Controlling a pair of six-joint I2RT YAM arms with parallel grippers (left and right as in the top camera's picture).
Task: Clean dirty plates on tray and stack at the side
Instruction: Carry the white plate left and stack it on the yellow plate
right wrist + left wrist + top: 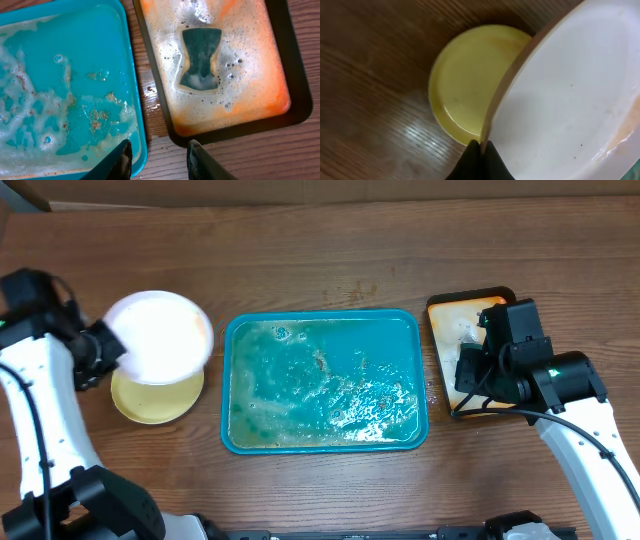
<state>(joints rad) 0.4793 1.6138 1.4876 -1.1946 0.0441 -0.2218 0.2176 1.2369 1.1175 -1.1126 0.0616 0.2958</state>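
**A:** The left pincer (481,146) is pressed together on the rim of the white plate (570,100). It holds the plate tilted, well to the left of the teal tray (320,314).

**B:** And underneath?

**A:** The yellow plate (467,85) lies flat on the table, also left of the teal tray. From overhead the white plate covers much of it. I cannot tell whether the two touch.

**B:** So the step is stacking?

**A:** I judge so. The teal tray holds only suds and brown bits, and no plate. The next move calls for levelling the white plate, centring it over the yellow one, lowering it, and only then letting go.

**B:** And the right pincer (159,154)?

**A:** Spread and pinching nothing, it hangs over the orange tray. The sponge (201,59) lies in the sudsy orange tray (301,95), just right of the teal tray.
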